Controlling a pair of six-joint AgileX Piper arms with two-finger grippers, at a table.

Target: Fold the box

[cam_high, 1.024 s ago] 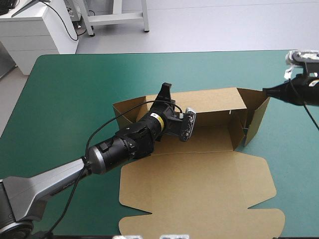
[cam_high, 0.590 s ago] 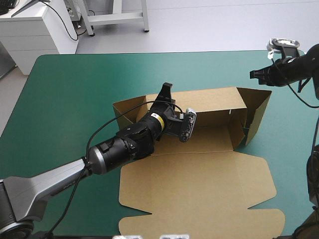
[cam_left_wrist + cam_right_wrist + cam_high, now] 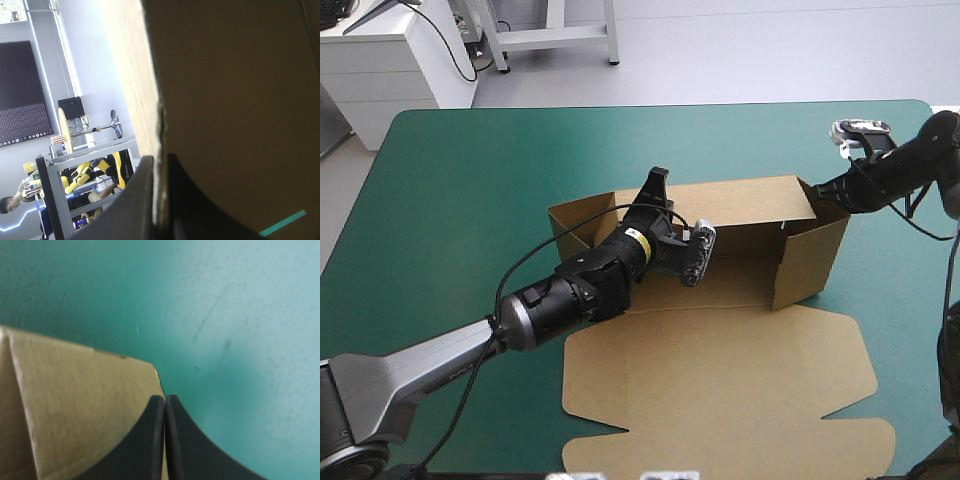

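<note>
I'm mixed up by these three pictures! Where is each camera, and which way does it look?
High view: above and behind the robot, looking forward and down at the teal-green table and brown box; left arm and right arm show.
Left wrist view: on the left wrist, looking along the left pincer, shut on a box wall.
Right wrist view: on the right wrist, looking down past the shut right pincer at a box corner.
Shared: all three see the box.
</note>
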